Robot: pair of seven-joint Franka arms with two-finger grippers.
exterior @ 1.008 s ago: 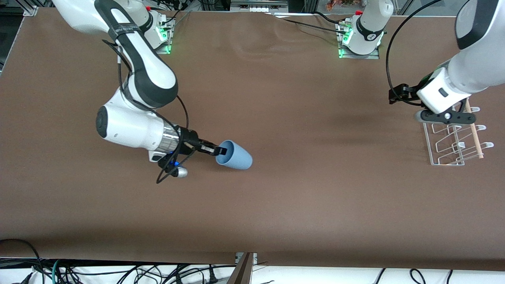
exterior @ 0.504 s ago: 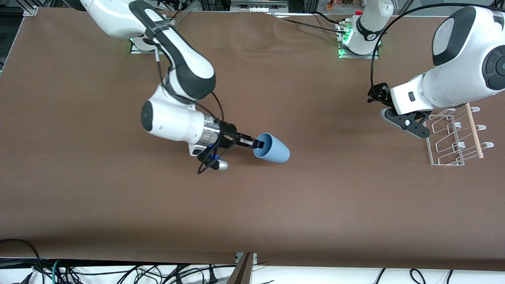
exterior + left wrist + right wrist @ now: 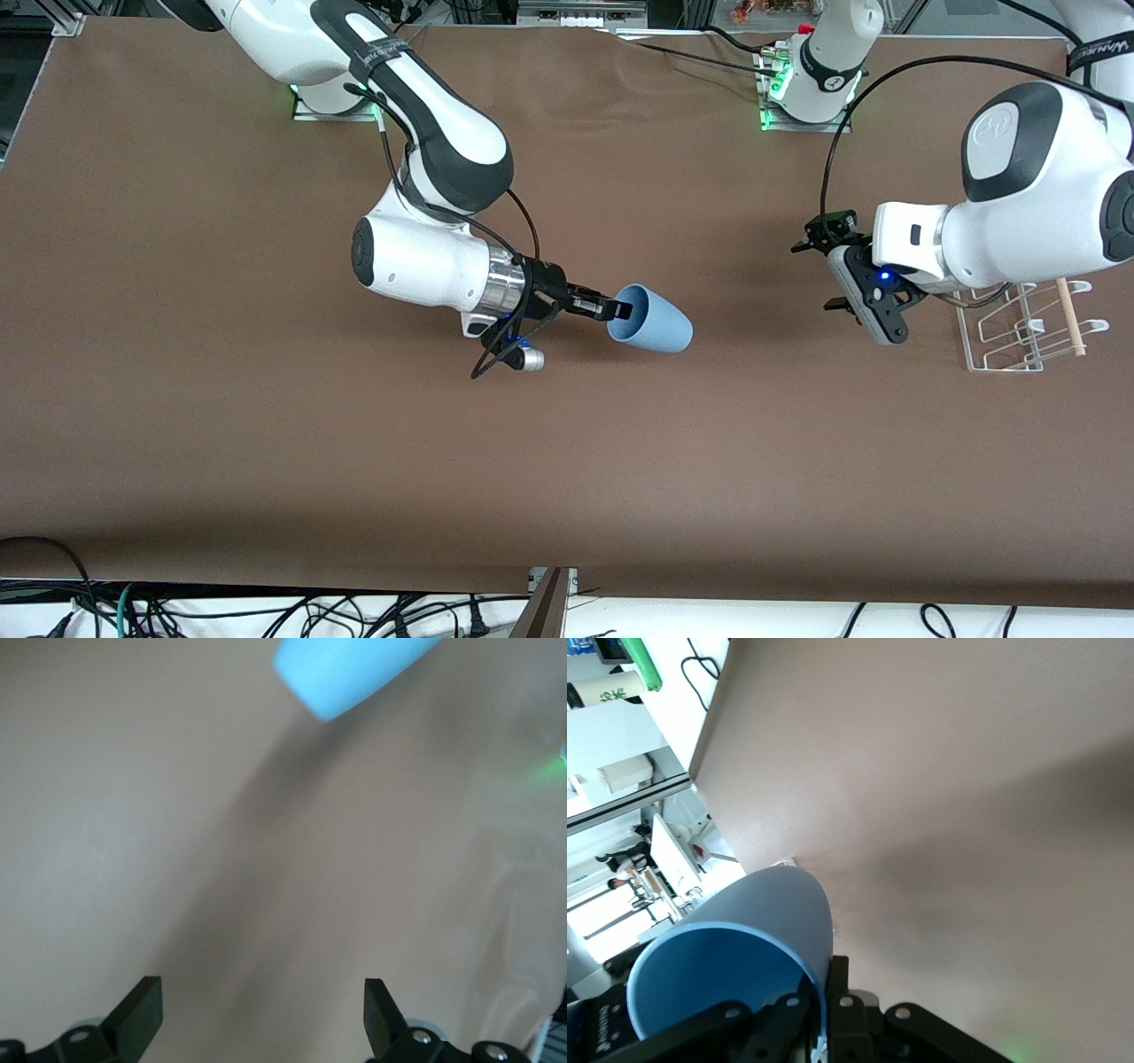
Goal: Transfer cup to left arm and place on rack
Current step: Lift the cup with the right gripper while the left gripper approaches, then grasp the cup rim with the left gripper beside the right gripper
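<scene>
The light-blue cup (image 3: 654, 321) hangs on its side over the middle of the table. My right gripper (image 3: 617, 310) is shut on its rim, one finger inside the mouth and one outside. The right wrist view shows the cup (image 3: 735, 939) close up, its wall pinched in the right gripper (image 3: 824, 979). My left gripper (image 3: 819, 275) is open and empty in the air between the cup and the rack (image 3: 1028, 332), a gap apart from the cup. In the left wrist view the cup's base (image 3: 354, 669) lies ahead of the wide-open left gripper (image 3: 259, 992).
The rack has a wooden dowel (image 3: 1067, 319) across it and stands on the brown table (image 3: 567, 461) at the left arm's end. The arm bases (image 3: 811, 80) sit along the table's edge farthest from the front camera. Cables (image 3: 266, 611) lie off the nearest edge.
My right arm has carried the cup toward the left arm's end of the table. My left arm has swung off the rack toward the cup, its gripper still open.
</scene>
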